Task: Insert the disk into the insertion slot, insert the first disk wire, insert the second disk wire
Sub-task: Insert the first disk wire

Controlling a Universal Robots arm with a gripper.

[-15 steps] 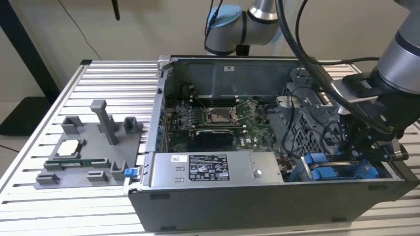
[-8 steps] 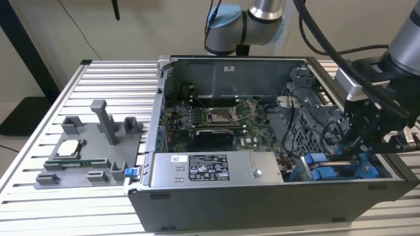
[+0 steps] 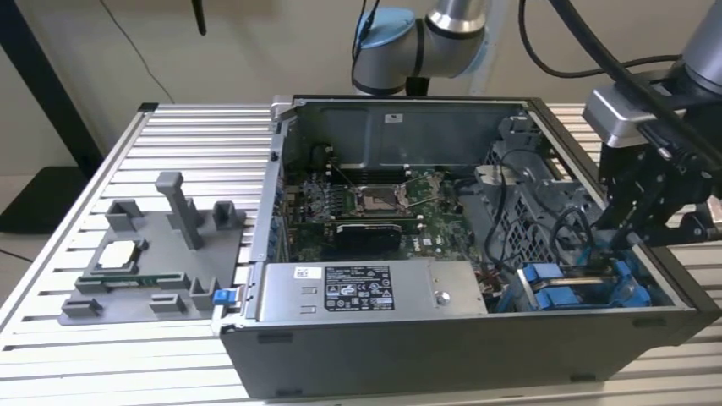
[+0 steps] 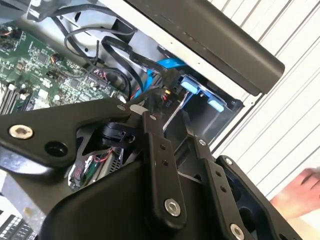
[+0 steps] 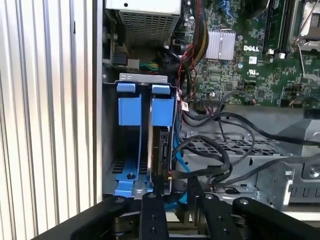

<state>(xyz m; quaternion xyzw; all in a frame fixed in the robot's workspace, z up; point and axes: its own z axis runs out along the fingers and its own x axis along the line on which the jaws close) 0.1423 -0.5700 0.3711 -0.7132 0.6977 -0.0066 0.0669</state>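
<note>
A plain beige wall (image 3: 248,51) rises behind the slatted aluminium table (image 3: 68,338), with a black post (image 3: 51,97) beside it.

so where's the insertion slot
In the exterior view the insertion slot sits in the near corner of the computer case, on the exterior view's right, beside the power-supply box, with the gripper just above it.

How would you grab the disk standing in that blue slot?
Probably pinch the disk across its two flat faces, at the thin edge facing the open side of the case. It stands on edge in the insertion slot, so only that edge is free. Come in from there, avoiding the black cables alongside.
</note>
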